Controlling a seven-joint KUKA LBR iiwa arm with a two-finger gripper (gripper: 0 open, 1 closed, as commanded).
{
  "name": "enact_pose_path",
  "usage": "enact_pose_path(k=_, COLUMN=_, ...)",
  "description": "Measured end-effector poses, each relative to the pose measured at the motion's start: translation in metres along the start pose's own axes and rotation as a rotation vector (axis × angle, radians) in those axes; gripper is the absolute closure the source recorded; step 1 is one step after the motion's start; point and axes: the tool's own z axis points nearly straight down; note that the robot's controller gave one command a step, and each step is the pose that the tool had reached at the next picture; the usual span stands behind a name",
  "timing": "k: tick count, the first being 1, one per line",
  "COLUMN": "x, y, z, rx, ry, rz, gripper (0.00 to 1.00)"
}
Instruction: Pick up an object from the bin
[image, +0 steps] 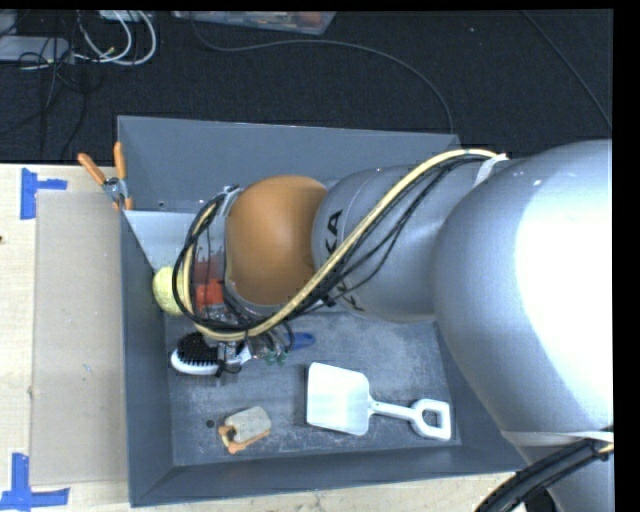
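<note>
My gripper reaches down at the bin's left side, under the arm's wrist, and most of it is hidden. Its tip is right against a brush with a white body and black bristles that lies on the bin floor just to its left. I cannot see whether the brush is between the jaws. A yellow-green ball rests against the left wall, above the brush. A small blue thing pokes out just right of the gripper.
A white toy shovel lies in the front middle, handle pointing right. A small tan and orange piece sits near the front wall. The arm, with its orange cover and cables, hides the bin's back and right parts.
</note>
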Motion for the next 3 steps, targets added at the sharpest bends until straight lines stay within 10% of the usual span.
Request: enact_pose_path(k=3, x=0.001, y=0.000, z=-0.042, rx=0.001, ry=0.005, rz=0.002, gripper=1.00)
